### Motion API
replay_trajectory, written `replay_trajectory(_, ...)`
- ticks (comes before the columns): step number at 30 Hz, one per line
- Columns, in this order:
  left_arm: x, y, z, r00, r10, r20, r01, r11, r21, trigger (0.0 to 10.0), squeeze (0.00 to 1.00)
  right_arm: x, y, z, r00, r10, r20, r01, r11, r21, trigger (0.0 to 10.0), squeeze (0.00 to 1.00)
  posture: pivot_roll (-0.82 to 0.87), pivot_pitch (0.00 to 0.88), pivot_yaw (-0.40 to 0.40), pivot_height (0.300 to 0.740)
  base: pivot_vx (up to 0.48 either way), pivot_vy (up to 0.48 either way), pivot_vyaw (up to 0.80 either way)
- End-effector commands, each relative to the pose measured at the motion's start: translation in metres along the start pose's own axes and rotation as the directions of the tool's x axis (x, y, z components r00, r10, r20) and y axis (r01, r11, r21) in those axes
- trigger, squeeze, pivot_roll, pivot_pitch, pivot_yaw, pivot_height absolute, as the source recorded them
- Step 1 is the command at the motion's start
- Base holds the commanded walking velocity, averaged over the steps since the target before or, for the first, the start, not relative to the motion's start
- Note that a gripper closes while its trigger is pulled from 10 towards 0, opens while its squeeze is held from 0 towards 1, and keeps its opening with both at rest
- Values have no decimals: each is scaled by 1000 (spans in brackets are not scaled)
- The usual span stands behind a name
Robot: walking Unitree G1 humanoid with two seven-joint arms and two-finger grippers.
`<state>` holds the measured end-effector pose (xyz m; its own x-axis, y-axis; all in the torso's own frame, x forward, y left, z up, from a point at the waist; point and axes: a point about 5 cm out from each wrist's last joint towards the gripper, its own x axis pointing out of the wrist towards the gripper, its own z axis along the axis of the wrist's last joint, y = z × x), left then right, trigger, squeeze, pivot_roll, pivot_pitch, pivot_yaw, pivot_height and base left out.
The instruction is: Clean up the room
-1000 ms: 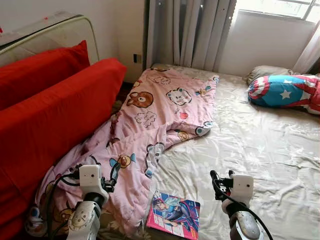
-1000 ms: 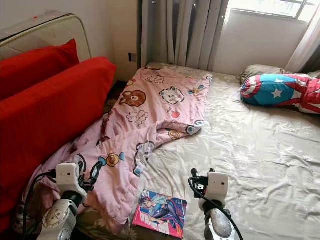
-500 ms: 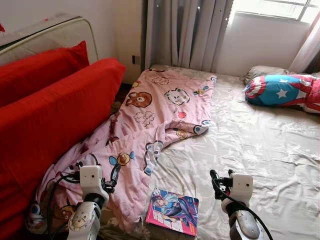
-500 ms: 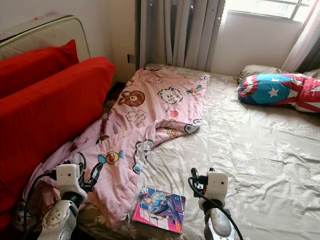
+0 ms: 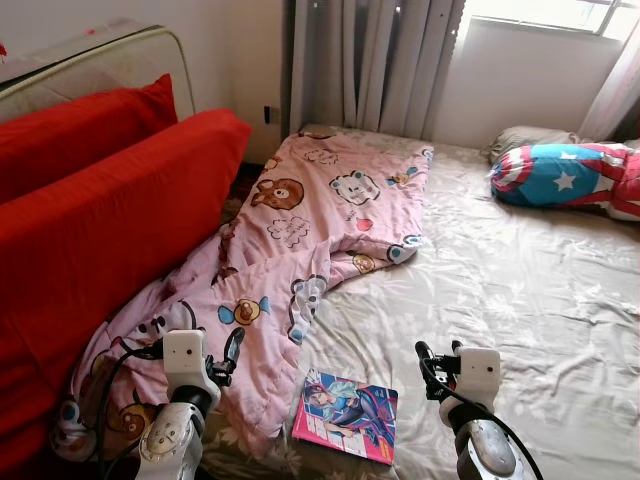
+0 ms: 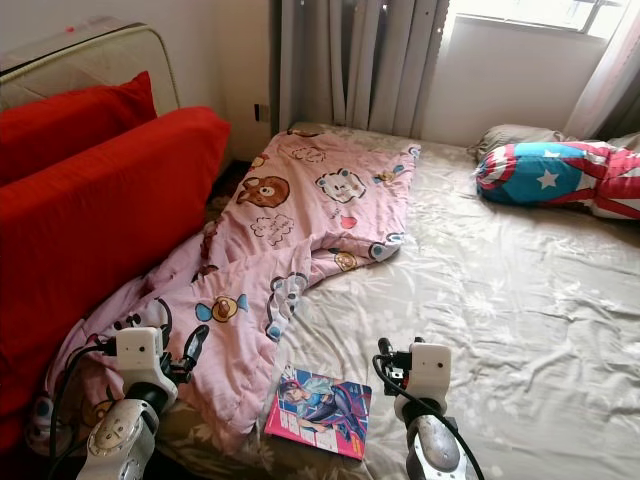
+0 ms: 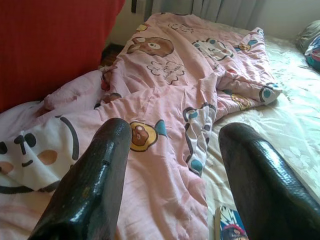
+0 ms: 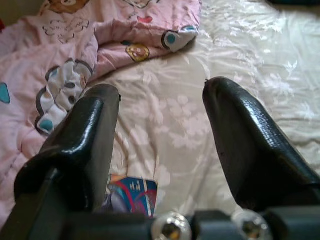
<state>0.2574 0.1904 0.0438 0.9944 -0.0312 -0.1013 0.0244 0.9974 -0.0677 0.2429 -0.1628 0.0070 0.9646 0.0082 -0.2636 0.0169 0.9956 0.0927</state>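
A pink cartoon-print blanket [image 5: 320, 230] lies crumpled along the left side of the bed [image 5: 520, 290], trailing off its near corner. A colourful book [image 5: 346, 416] rests flat on the sheet near the front edge, between my two arms. My left gripper [image 7: 172, 175] hangs open above the blanket's near end. My right gripper [image 8: 160, 140] is open too, held over bare sheet just right of the book [image 8: 131, 196]. Neither holds anything.
A red sofa [image 5: 100, 230] stands close along the bed's left side. A star-patterned blue and red pillow [image 5: 565, 178] lies at the far right, under the window. Grey curtains [image 5: 375, 65] hang behind the bed's head.
The whole picture has shifted slightly, so the camera has moved a little. Both grippers stay open and the blanket and book lie as before.
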Motion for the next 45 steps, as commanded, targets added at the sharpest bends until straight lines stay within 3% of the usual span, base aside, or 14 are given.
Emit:
replay_trajectory(1,1,-1,3,1000,-5,7,5,1000,-3,10000,0,0,-2,-1,1000,-4,1,4,1000,2,10000,0,-35,18,-73,670,0,0,0)
replay_trajectory(10,3,-3,5,1000,-16,9,16,1000,2,10000,0,3,-2,-3,999,6,-35,-6,1000,-14,10000,0,-33,15,-71,655,0,0,0)
replay_trajectory(13,3,-3,5,1000,-18,8,18,1000,5,10000,0,3,-2,1,1000,9,-2,-9,1000,0,10000,0,-32,11,-71,655,0,0,0)
replay_trajectory(45,2,-7,5,999,-36,2,36,999,-1,10000,0,1,4,-4,998,57,-15,-57,998,-2,10000,0,-28,26,-71,655,0,0,40)
